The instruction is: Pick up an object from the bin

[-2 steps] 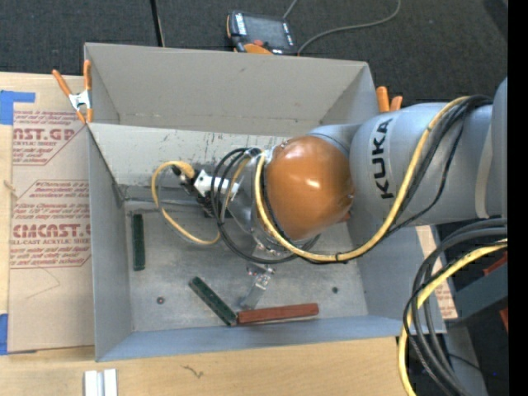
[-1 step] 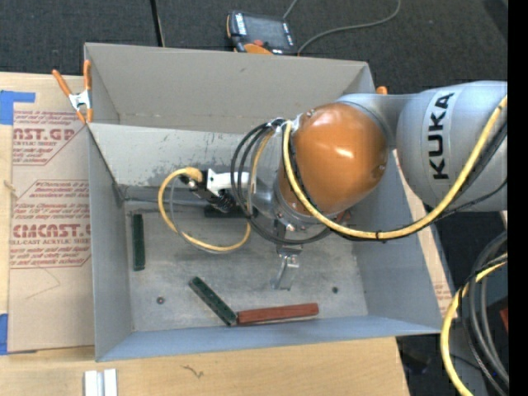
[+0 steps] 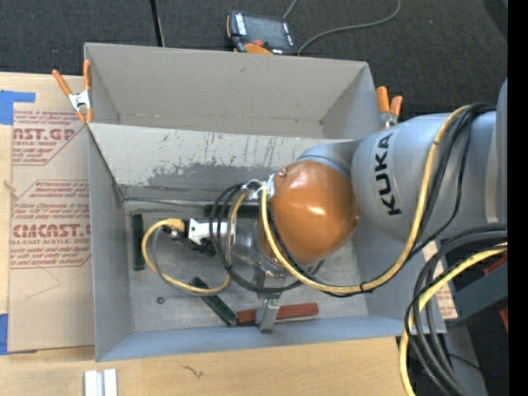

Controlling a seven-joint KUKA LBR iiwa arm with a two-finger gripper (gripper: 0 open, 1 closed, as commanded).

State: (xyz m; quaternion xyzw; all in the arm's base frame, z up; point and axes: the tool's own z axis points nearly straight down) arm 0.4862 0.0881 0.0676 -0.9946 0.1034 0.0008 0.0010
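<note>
Gripper (image 3: 268, 318) low at bin (image 3: 231, 89) near edge, over reddish-brown flat stick (image 3: 297, 311); released or clenched: cannot tell. Just left, dark green stick (image 3: 219, 308); another green strip (image 3: 138, 239) by left wall.

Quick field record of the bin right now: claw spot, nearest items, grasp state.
claw: low in the bin, by the wall at the view's bottom
at claw: red-brown flat strip, lying along that wall
beside: dark green stick, left of the strip
far left: dark green bar, along the left wall
grasp: cannot tell
</note>
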